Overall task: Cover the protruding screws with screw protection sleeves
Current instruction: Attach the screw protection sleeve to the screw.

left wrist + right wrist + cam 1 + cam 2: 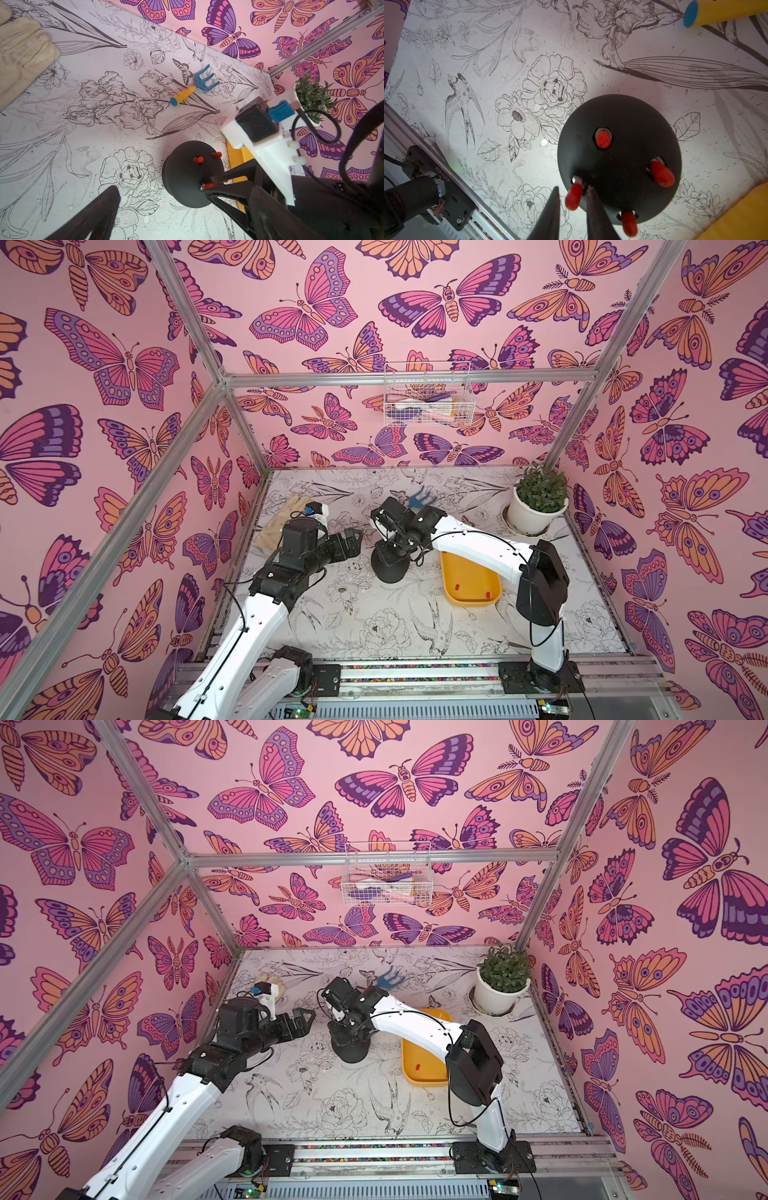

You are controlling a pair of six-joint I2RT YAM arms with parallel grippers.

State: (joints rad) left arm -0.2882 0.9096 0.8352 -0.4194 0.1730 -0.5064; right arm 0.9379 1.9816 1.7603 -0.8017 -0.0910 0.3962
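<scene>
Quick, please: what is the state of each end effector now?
Left end effector: open, empty.
Right end effector: jaws close around a red sleeve on a screw; grip cannot be told.

overhead stereo pair, close wrist cams

bright, even light — blurred wrist-view foregrounds

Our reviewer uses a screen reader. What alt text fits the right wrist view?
The right pincer straddles one red sleeve on a stud at the edge of a black dome, seen from above; whether it grips is unclear. Three more red sleeves stand on the dome, over a flower-printed table.
</scene>
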